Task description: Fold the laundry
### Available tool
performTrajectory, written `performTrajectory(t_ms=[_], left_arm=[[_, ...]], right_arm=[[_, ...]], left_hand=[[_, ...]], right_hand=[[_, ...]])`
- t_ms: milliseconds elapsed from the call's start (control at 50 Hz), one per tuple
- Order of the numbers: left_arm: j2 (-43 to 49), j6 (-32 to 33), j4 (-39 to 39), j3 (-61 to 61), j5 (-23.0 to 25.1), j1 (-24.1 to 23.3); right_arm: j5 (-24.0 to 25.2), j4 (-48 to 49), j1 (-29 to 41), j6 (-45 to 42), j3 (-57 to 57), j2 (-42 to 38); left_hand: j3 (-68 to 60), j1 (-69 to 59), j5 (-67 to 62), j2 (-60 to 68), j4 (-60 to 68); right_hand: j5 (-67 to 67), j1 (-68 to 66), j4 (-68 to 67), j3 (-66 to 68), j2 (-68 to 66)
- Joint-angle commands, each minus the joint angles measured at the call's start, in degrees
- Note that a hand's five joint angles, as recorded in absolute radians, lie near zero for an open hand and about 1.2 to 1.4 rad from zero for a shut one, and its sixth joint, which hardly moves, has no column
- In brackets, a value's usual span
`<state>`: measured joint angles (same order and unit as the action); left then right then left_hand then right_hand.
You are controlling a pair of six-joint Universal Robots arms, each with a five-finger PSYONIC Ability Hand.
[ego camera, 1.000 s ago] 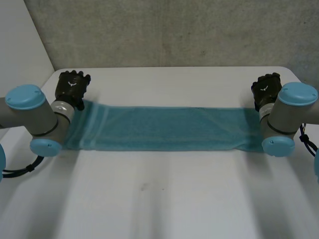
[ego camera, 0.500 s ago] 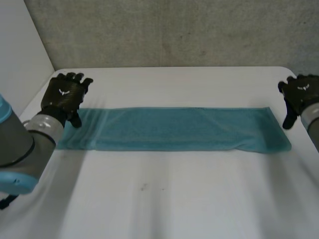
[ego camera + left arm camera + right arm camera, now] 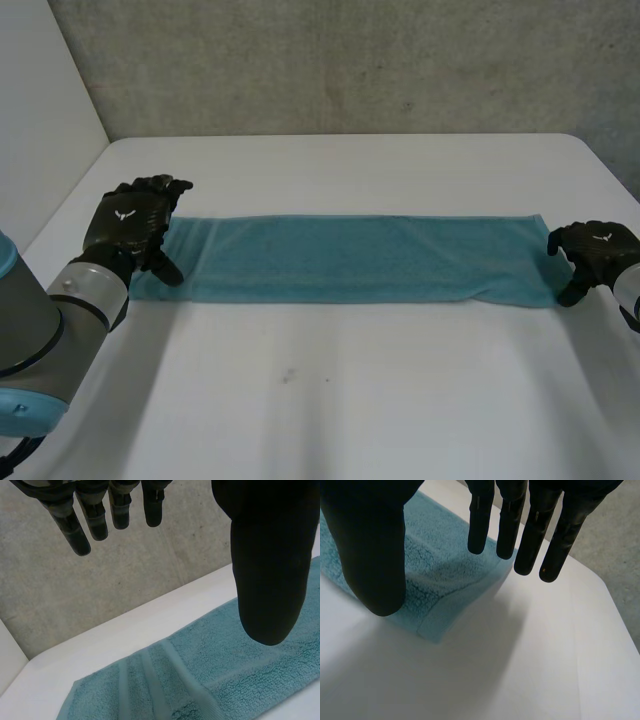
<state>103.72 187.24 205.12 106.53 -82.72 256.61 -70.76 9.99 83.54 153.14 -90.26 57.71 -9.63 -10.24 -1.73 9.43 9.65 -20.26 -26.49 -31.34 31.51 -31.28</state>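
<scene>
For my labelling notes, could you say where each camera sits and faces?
Head: between and behind the arms, looking down at the table; left robot hand and right robot hand show.
Left wrist: facing the wall over the towel; own open fingers show.
Right wrist: facing the towel's corner; own open fingers show.
All share the towel.

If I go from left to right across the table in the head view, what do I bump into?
left hand → blue-green towel → right hand
</scene>
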Motion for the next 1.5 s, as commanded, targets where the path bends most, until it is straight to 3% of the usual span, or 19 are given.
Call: performTrajectory(t_ms=[20,220,260,300,380,580,780,880,920,980,1020,1040,1080,1140,1180,1360,1440,1480,1500], left_arm=[[0.1,0.2,0.0,0.3,0.0,-0.1],[0.1,0.1,-0.1,0.3,0.1,0.0],[0.1,0.1,-0.1,0.3,0.1,-0.1],[0.1,0.2,-0.1,0.9,0.1,-0.1],[-0.1,0.1,0.0,1.1,0.1,-0.3],[-1.3,0.2,-0.1,1.6,0.0,-0.8],[-1.3,0.2,-0.1,1.6,0.0,-0.5],[-1.3,0.2,-0.1,1.6,-0.1,-0.4],[-1.3,0.2,-0.1,1.6,-0.1,-0.3],[-1.4,0.2,-0.1,1.6,-0.1,-0.1],[-1.5,0.2,-0.1,1.6,-0.2,-0.1],[-1.5,0.2,-0.1,1.6,-0.2,-0.1],[-1.9,0.2,-0.1,1.5,-0.2,0.0],[-2.2,0.1,-0.1,1.5,-0.3,0.1],[-2.5,0.1,-0.2,1.6,-0.3,0.2],[-2.9,0.1,-0.2,1.6,-0.3,0.2],[-2.8,0.1,-0.2,1.6,-0.3,0.2],[-2.9,0.1,-0.2,1.6,-0.2,0.2],[-2.9,0.1,-0.2,1.6,-0.2,0.1]], right_arm=[[-0.8,-0.1,0.0,-0.3,0.4,-1.4],[-1.1,-0.4,0.0,-0.5,1.1,-3.3],[-1.2,-0.5,0.0,-0.6,1.4,-3.6],[-1.6,-0.4,-0.2,-0.7,2.1,-3.8],[-3.3,-0.7,-1.4,-1.6,3.3,-3.7],[-21.4,-0.8,-10.0,-12.4,9.9,-2.9],[-23.0,-0.8,-9.7,-17.1,14.7,-1.5],[-23.0,-0.3,-1.1,-14.4,16.3,1.4],[-23.1,-0.3,7.5,-12.4,18.6,2.5],[-23.0,-0.2,12.1,-11.6,20.0,2.6],[-22.7,-0.1,22.0,-10.3,23.0,2.5],[-22.7,-0.1,22.0,-10.3,23.0,2.5],[-21.1,0.9,30.9,-9.4,26.4,1.0],[-19.9,1.5,35.3,-8.8,27.9,-1.3],[-16.7,2.7,43.2,-7.8,31.3,-7.3],[-14.0,2.8,55.6,-7.7,37.2,-23.0],[-14.3,2.8,56.6,-7.7,37.3,-23.9],[-14.8,2.8,56.4,-7.9,37.5,-23.9],[-15.4,2.8,56.4,-7.6,37.7,-23.3]], left_hand=[[-0.4,0.2,1.7,0.6,0.4],[-0.4,0.2,1.7,0.6,0.4],[-0.4,0.2,1.7,0.6,0.4],[-0.4,0.2,1.7,0.6,0.4],[-0.4,0.2,1.7,0.6,0.4],[-0.4,0.2,1.7,0.6,0.4],[-0.4,0.2,1.7,0.6,0.4],[-0.4,0.2,1.7,0.6,0.4],[-0.4,0.2,1.7,0.6,0.4],[-0.4,0.2,1.7,0.6,0.4],[-0.4,0.2,1.7,0.6,0.4],[-0.4,0.2,1.7,0.6,0.4],[-0.4,0.2,1.7,0.6,0.4],[-0.4,0.2,1.7,0.6,0.4],[-0.4,0.2,1.7,0.6,0.4],[-0.4,0.2,1.7,0.6,0.4],[-0.4,0.2,1.7,0.6,0.4],[-0.4,0.2,1.7,0.6,0.4],[-0.4,0.2,1.7,0.6,0.4]], right_hand=[[-7.1,-10.8,-6.0,5.8,-6.0],[-16.8,-20.6,-15.7,15.6,-15.8],[-27.3,-31.0,-26.2,26.0,-26.2],[-49.7,-53.4,-48.6,48.4,-48.7],[-49.7,-53.5,-48.7,48.5,-48.7],[-49.7,-53.5,-48.7,48.5,-48.7],[-49.7,-53.5,-48.7,48.5,-48.7],[-49.7,-53.5,-48.7,48.5,-48.7],[-49.7,-53.5,-48.7,48.5,-48.7],[-49.7,-53.5,-48.7,48.5,-48.7],[-49.7,-53.5,-48.7,48.5,-48.7],[-49.7,-53.5,-48.7,48.5,-48.7],[-49.7,-53.5,-48.7,48.5,-48.7],[-49.7,-53.5,-48.7,48.5,-48.7],[-49.7,-53.5,-48.7,48.5,-48.7],[-49.7,-53.5,-48.7,48.5,-48.7],[-49.7,-53.5,-48.7,48.5,-48.7],[-41.4,-45.2,-40.3,40.1,-40.4],[-12.4,-16.2,-11.3,11.2,-11.4]])
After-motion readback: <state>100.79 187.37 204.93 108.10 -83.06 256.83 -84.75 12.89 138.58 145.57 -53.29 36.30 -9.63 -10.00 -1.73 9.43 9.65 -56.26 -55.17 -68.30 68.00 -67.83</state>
